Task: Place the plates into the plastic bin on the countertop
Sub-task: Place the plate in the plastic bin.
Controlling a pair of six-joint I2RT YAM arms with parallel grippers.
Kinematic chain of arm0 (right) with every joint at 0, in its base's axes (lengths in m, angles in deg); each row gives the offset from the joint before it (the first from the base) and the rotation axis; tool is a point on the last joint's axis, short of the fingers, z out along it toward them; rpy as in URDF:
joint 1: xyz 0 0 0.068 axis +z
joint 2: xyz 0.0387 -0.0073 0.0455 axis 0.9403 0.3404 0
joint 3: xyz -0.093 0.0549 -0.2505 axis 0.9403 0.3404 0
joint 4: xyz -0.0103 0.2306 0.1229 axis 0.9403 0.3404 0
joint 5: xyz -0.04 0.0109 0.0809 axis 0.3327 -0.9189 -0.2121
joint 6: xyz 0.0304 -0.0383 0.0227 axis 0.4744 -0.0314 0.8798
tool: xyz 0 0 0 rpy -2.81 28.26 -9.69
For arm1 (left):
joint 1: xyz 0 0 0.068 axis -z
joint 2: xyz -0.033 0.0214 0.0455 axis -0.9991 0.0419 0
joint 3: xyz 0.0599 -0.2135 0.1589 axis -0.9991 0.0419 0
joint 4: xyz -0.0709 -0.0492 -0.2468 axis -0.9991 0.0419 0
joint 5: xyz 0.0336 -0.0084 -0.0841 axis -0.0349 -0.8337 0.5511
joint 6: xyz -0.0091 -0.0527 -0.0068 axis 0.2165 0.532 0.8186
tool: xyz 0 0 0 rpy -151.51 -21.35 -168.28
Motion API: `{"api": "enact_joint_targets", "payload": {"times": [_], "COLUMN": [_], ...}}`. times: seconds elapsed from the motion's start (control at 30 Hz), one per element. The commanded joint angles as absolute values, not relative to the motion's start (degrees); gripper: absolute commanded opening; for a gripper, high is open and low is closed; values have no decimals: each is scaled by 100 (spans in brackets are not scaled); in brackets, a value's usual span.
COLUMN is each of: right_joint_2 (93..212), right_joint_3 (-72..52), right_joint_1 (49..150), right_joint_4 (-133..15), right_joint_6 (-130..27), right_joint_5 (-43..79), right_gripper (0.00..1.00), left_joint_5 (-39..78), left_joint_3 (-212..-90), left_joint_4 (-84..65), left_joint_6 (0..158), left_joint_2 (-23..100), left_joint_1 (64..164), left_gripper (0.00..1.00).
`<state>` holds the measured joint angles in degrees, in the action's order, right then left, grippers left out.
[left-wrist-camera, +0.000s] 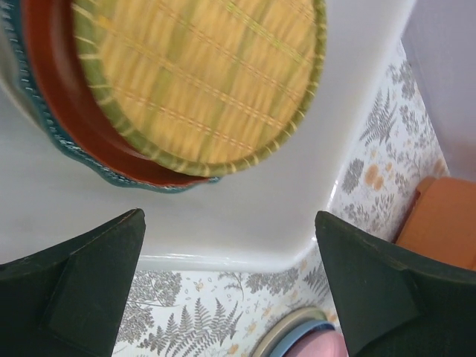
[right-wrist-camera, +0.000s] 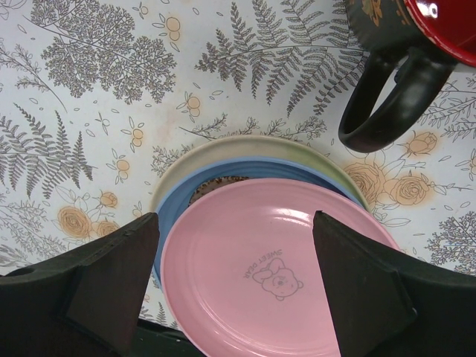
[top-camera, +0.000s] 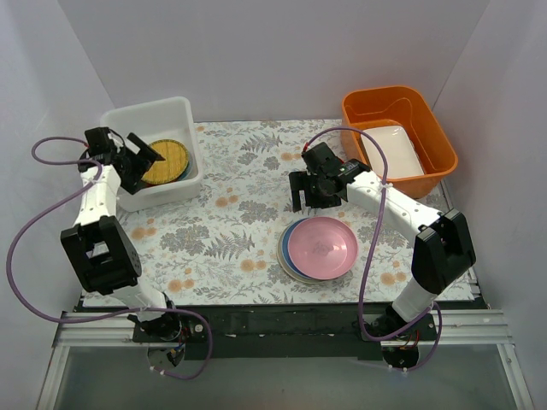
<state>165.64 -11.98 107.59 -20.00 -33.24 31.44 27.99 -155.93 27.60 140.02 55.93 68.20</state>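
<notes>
Both tools spread, left tool point(left-wrist-camera: 230, 219), right tool point(right-wrist-camera: 234, 219), leaf-printed countertop point(top-camera: 248, 175), pale walls point(top-camera: 273, 51)

So the white bin point(top-camera: 175, 109) sits at about 10 o'clock on the leaf-and-flower countertop point(top-camera: 248, 171). It's already got a stack lying flat: straw-yellow plate point(top-camera: 165, 160) on top, red plate point(left-wrist-camera: 44, 67) under it, teal plate point(left-wrist-camera: 16, 52) below. Down at 5 o'clock another stack's still on the cloth: pink plate point(top-camera: 321, 247) with a little bear print, then the light blue plate point(right-wrist-camera: 175, 216), then the yellow-green plate point(right-wrist-camera: 223, 145).
</notes>
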Motion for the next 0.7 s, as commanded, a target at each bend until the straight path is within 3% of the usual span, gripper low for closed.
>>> {"api": "enact_joint_targets", "payload": {"times": [0.0, 0.3, 0.67], "right_joint_2": [16329, 16101, 15626], "right_joint_3": [-1372, -1302, -898], "right_joint_1": [10736, 10727, 10692], "right_joint_4": [-1891, -1768, -1645], "right_joint_6": [-3404, -3412, -3456], "right_joint_5": [3213, 3328, 3521], "right_gripper": [91, 91, 91], "left_joint_5": [3237, 3272, 2939], "left_joint_3": [-15945, -16015, -15032], "left_joint_4": [3021, 3355, 2899], "left_joint_6": [13656, 13435, 14015], "left_joint_2": [4983, 4587, 4323], "left_joint_1": [7134, 8302, 10244], "left_gripper": [98, 98, 98]}}
